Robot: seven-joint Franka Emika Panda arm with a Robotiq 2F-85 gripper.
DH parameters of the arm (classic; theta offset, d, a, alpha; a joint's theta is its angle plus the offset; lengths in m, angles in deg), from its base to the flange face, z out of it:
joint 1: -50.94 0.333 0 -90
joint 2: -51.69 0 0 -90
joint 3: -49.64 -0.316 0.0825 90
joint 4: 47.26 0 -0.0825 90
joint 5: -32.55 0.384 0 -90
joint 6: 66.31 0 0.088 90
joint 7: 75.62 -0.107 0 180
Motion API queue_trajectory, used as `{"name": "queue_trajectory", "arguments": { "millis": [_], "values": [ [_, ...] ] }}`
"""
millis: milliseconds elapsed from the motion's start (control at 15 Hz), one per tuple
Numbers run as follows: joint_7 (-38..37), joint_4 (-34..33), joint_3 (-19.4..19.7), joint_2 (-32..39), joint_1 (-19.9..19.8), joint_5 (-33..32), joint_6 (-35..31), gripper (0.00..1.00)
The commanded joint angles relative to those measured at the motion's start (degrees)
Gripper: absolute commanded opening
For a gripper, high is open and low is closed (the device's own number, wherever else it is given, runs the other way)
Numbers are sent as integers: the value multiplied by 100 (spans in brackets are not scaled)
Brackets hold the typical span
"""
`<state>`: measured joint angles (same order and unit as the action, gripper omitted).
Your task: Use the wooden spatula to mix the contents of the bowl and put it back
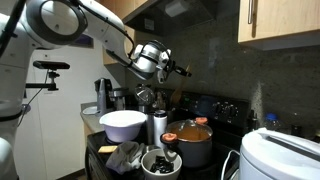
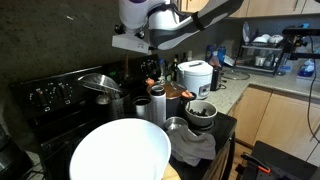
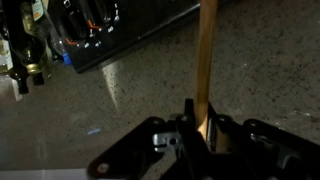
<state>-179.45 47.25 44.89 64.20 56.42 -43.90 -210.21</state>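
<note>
One wooden spatula [image 3: 207,60] (jaws clamped), two white bowls.

In the wrist view the light-brown wooden spatula [image 3: 207,60] runs off the top edge, so its far end is cut off. Its lower end is hidden between the dark fingers of the gripper [image 3: 203,128], whose body the bottom edge crops. In the second exterior view the bottom edge cuts the large plain white mixing bowl [image 2: 120,155]. The lumps in the small round white bowl [image 1: 160,164] are too small to tell.
</note>
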Motion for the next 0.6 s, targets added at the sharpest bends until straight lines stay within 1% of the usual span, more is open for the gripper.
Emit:
{"name": "queue_trajectory", "arguments": {
  "millis": [0, 133, 533],
  "values": [
    [65, -242, -30, 294, -58, 231, -358, 3],
    [99, -232, -36, 383, -59, 336, -438, 3],
    [45, -10, -105, 427, -3, 349, -437, 3]
  ]
}}
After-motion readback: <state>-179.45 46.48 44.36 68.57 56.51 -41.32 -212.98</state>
